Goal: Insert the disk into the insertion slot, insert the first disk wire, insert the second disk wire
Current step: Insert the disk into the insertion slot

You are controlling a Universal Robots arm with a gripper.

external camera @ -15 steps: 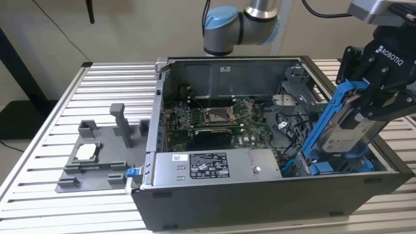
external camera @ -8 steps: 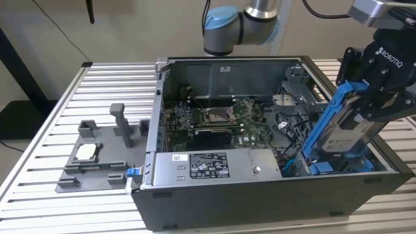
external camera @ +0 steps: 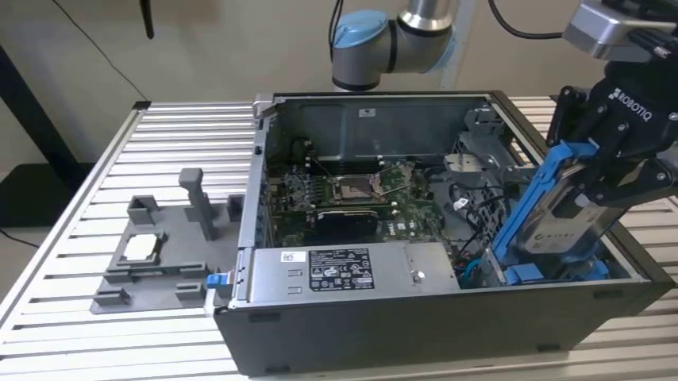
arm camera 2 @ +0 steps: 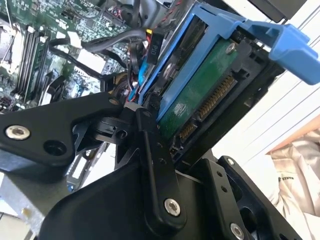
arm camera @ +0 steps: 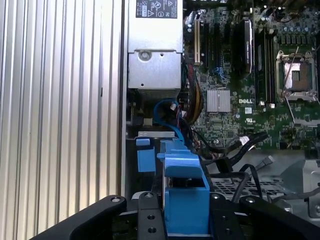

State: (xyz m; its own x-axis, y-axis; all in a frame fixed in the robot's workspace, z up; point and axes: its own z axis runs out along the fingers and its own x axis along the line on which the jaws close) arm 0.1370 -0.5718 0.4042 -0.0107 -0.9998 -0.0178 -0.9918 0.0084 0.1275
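My gripper (external camera: 602, 176) is shut on the disk (external camera: 558, 225), a silver-grey drive in a blue carrier frame. The disk hangs tilted above the front corner of the dark case at the exterior view's right. Under it lies the insertion slot (external camera: 551, 274), a dark cage with blue tabs. In the second wrist view the black fingers (arm camera 2: 150, 135) clamp the disk (arm camera 2: 200, 100), whose green board and connector row face the camera. The first wrist view has the blue carrier (arm camera: 185, 190) over the slot (arm camera: 147, 145). Loose black wires (arm camera: 250, 142) with plugs lie beside the slot.
The open computer case (external camera: 424, 317) stands on a slatted metal table (external camera: 180, 135). Inside are the motherboard (external camera: 350, 198) and a grey labelled power-supply box (external camera: 350, 270). A grey plastic fixture tray (external camera: 159, 262) sits at the exterior view's left.
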